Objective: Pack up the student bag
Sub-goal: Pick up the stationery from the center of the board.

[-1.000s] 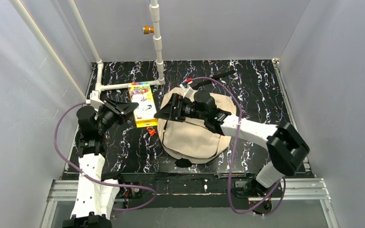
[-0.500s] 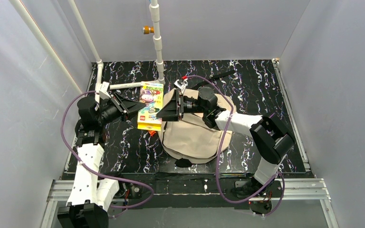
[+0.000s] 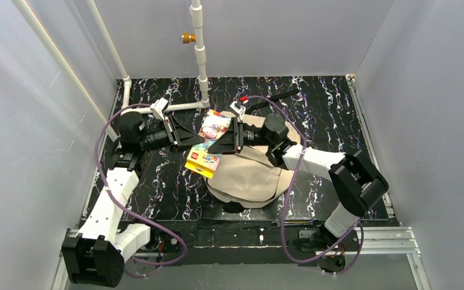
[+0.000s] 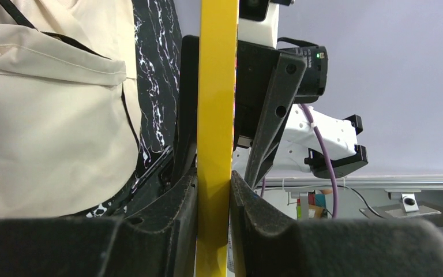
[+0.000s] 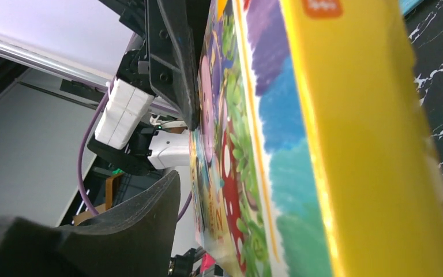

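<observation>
A colourful box [image 3: 208, 151] with yellow sides [image 4: 216, 115] hangs tilted in the air at the left edge of the beige student bag [image 3: 248, 172]. My left gripper [image 3: 194, 140] is shut on the box's left edge, and both pads [image 4: 181, 202] press on the broad faces. My right gripper [image 3: 219, 145] reaches in from over the bag, its jaws on either side of the box's opposite edge. In the right wrist view one finger [image 5: 127, 225] stands a small gap off the box [image 5: 248, 161], and the other is hidden behind the box. The bag [image 4: 52, 115] lies flat on the table.
A white pipe frame [image 3: 200, 60] stands at the back, with a branch along the left rear. A black strap lies behind the bag. A black strap end [image 3: 232, 207] sticks out at the bag's near edge. Grey walls enclose the table.
My left arm has carried the box to the right, up to the bag's edge. My right gripper has swung to meet it, and its jaws have narrowed around the box.
</observation>
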You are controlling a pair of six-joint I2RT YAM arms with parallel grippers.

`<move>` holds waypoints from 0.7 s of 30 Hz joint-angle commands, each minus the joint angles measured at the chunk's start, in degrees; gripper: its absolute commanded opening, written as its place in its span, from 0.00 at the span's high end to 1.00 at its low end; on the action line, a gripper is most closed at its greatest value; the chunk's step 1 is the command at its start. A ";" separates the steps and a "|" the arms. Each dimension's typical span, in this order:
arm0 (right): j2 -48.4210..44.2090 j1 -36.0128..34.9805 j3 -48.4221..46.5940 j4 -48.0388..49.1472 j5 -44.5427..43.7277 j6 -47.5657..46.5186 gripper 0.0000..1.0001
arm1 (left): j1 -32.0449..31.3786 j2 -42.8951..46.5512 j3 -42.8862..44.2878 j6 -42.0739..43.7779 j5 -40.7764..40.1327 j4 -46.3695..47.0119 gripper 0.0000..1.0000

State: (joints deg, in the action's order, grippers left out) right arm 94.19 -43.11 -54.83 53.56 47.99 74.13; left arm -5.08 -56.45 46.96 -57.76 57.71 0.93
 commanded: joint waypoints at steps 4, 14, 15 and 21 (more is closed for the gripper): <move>-4.87 1.79 6.83 12.72 -3.05 4.45 0.42 | -1.29 -3.37 5.01 2.24 3.03 1.36 0.83; -5.23 6.42 9.07 19.03 -2.87 7.48 0.25 | -2.04 -4.31 6.21 1.35 6.58 1.45 0.87; -4.94 7.00 8.78 19.67 -2.55 8.17 0.25 | -2.16 -4.07 6.21 1.32 6.80 1.46 0.87; -2.13 10.31 4.88 19.81 3.48 11.47 0.26 | -2.55 -3.81 6.04 1.82 10.68 1.46 0.87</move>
State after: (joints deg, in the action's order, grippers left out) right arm 91.09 -34.26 -46.04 69.23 46.68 83.02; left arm -7.22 -61.80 50.76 -56.16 62.87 1.08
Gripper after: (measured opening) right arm 0.748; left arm 0.207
